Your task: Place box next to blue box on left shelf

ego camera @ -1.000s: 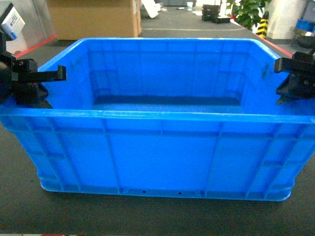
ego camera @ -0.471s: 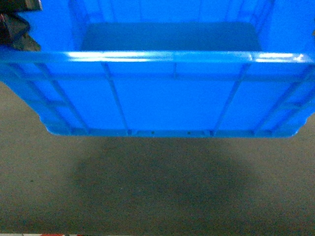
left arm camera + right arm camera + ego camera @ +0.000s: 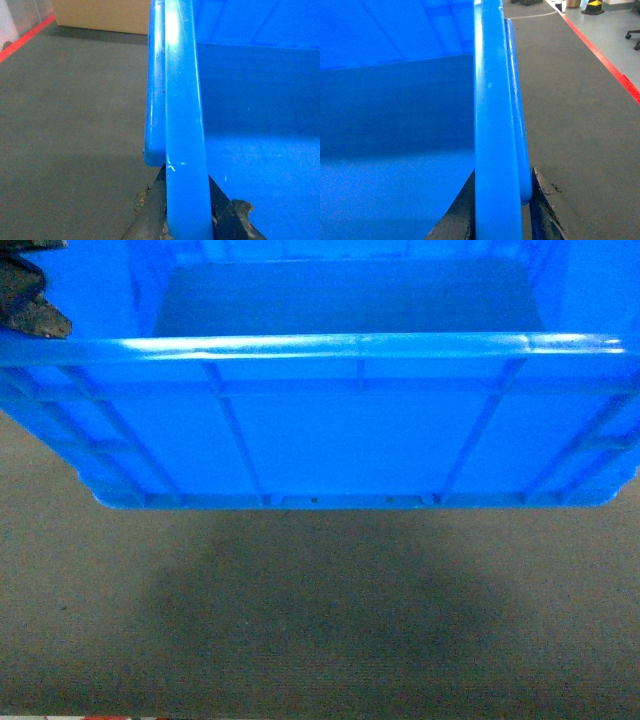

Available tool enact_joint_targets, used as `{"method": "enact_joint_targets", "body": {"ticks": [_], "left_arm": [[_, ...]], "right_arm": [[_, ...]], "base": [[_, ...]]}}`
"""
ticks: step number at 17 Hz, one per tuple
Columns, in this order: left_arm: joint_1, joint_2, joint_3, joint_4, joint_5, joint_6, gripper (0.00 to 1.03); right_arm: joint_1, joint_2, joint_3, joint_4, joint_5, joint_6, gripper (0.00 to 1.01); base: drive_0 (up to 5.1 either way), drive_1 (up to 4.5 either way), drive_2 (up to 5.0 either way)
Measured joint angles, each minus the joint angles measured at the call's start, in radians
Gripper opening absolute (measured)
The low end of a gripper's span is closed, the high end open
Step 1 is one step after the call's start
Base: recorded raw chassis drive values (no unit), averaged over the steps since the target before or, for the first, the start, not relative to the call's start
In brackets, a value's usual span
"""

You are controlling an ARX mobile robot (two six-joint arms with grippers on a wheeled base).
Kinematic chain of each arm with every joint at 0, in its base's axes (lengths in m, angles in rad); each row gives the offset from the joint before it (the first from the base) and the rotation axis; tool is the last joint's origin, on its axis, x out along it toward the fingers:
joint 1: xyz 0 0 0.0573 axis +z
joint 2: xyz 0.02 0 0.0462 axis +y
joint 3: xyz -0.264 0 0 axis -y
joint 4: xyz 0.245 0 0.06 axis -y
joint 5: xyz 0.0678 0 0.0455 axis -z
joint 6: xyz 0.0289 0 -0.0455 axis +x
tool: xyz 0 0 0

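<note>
The box (image 3: 340, 430) hung in the air above the grey table top, and its shadow lay on the table below it. It was held between the two arms, so it lay inward from each pair of jaws. Its long axis ran from the left gripper (image 3: 187, 220) to the right gripper (image 3: 500, 215), across the head view, and its near long wall faced the robot.

In the left wrist view the left jaws stood one on each side of the thick rim (image 3: 182, 125) of the short wall and were closed on it. In the right wrist view the right jaws held the opposite rim (image 3: 495, 125) in the same way, one inside the box and one outside. In the head view only a dark part of the left gripper showed at the upper left corner, and the right gripper was out of that picture.

Neither arm was nearer, because both carried the box equally. The shelf and the other blue box did not show in any view, so I could not tell which way they lay. I judged that the carrying step was in hand and the placing was not yet done. A cardboard carton (image 3: 100, 15) stood far behind the left jaws.
</note>
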Motion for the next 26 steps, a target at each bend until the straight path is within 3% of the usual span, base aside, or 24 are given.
{"method": "enact_joint_targets", "body": {"ticks": [4, 26], "left_arm": [[-0.002, -0.01, -0.003, 0.013, -0.003, -0.003, 0.08], [-0.003, -0.01, -0.003, 0.008, -0.006, -0.003, 0.08]], "right_arm": [[0.004, 0.0, -0.007, 0.035, 0.01, -0.028, 0.21], [0.009, 0.0, -0.007, 0.033, 0.018, -0.035, 0.2]], "base": [[0.0, 0.0, 0.0], [-1.5, -1.47, -1.5]]}}
